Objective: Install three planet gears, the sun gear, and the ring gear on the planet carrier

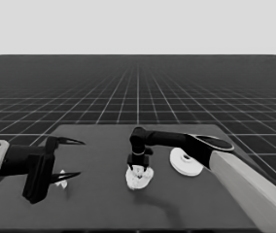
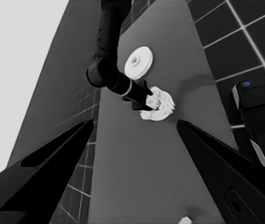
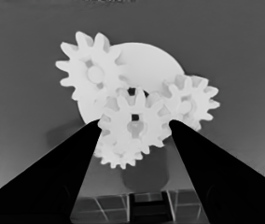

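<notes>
The smaller round part lies at mid-table with planet gears on it. In the right wrist view its disc carries one gear, a second and a third partly covered. My right gripper is shut on a fourth gear, the sun gear. It holds the gear just over the middle, slightly off the disc's hole. In the head view the right gripper points straight down at the stack. The larger round part lies flat to its right. My left gripper waits open at the table's left end.
A thin white piece lies on the table under the left gripper's near finger, not held; it also shows as the thin white piece. Dark machinery with blue lights stands past the table's edge. The right arm's pale forearm crosses the lower right.
</notes>
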Motion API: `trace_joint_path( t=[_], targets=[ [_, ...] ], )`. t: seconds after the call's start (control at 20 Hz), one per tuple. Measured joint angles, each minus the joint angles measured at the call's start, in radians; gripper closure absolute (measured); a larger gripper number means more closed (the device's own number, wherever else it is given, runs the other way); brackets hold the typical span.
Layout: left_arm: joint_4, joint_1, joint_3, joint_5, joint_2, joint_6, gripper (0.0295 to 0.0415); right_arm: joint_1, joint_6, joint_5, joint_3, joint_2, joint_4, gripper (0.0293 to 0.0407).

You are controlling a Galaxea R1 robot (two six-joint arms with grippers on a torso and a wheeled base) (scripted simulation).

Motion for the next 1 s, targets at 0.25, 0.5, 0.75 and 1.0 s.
trace_joint_path(
  t=[0.25, 0.5, 0.75, 1.0],
  targets=[
    [0.000, 0.000, 0.000, 0.000, 0.000, 0.000, 0.0326, 0.000, 0.052, 0.000, 0.000, 0.000, 0.000, 0.0391],
    [0.000, 0.000, 0.000, 0.000, 0.000, 0.000, 0.0326, 0.000, 0.105, 0.000, 0.000, 0.000, 0.000, 0.0391],
    [0.000, 0.000, 0.000, 0.000, 0.000, 0.000, 0.0326, -0.001, 0.157, 0.000, 0.000, -0.001, 0.000, 0.0390],
    [0.000, 0.000, 0.000, 0.000, 0.000, 0.000, 0.0326, -0.004, 0.209, 0.000, 0.000, 0.000, 0.000, 0.0390]
  ],
)
